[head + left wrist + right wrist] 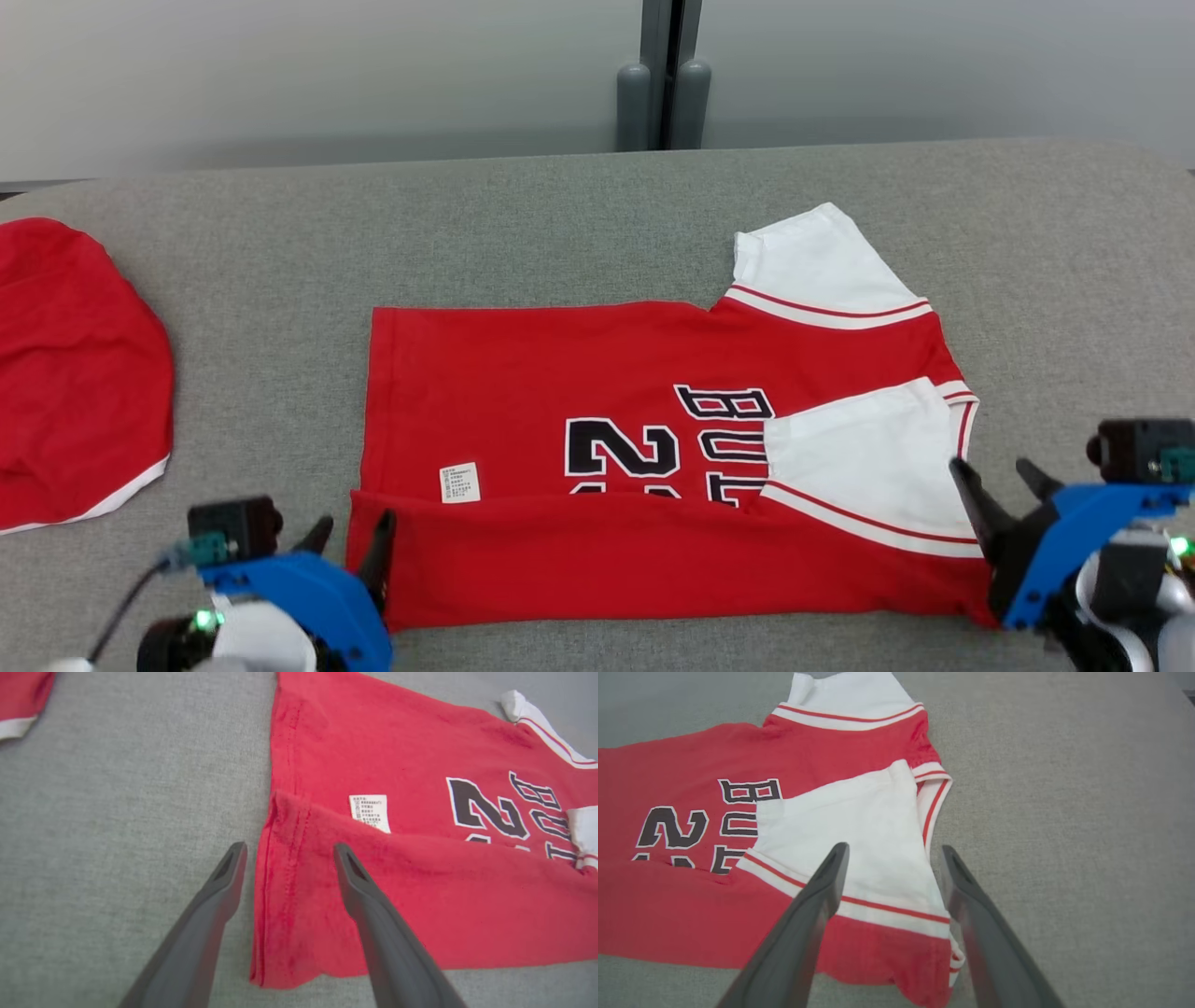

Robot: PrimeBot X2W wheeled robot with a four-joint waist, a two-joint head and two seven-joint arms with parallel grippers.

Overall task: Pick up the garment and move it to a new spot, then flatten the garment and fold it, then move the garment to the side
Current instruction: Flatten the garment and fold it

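While both pincers are standing released and empty, the red T-shirt (579, 373) is lying flat on the grey table (560, 205), in the middle and toward your right, its hem pointing left and its sleeves right. Its near long edge is lying folded over onto the body, so the folded strip is covering the lower part of the black print (667, 439), and a white care label (459, 483) is showing right at the fold line. The near white sleeve (859, 457) is lying folded in over the red chest, while the far white sleeve (817, 261) is sticking out flat onto the table. Your left pincer (353, 530) is sitting at the hem corner of the folded strip with its fingers apart: in the left wrist view one finger is hanging over bare table and the other over the red cloth, with the hem edge running between them. Your right pincer (990, 471) is standing likewise spread at the sleeve end, one finger over the near sleeve and the other's tip over the table just beside the sleeve's edge. A second red garment (75, 373) with a white edge is lying at your far left, well apart from the T-shirt.
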